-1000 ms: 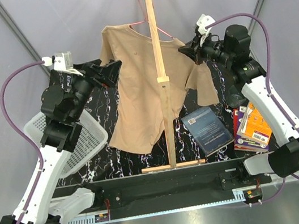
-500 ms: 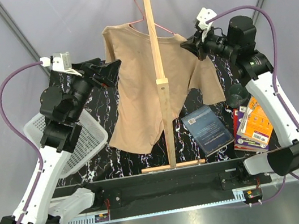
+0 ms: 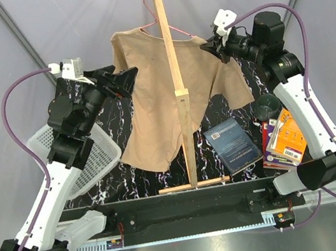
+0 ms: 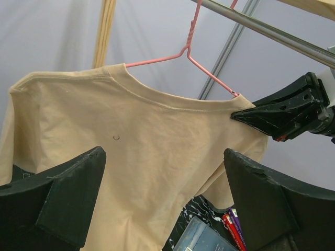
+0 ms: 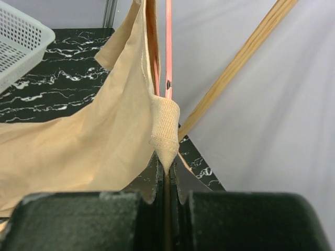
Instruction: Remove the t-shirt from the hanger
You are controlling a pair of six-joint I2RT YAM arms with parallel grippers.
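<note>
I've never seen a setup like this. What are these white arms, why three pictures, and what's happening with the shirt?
These are two robot arms bolted at the near edge of a table, each ending in a two-finger gripper. The wide picture is from a camera overhead; the other two come from cameras on the wrists. A tan t-shirt hangs on a pink hanger by a wooden stand. The right gripper is pinched shut on its shoulder; the left gripper is open. On the table lie a white basket and books.
</note>
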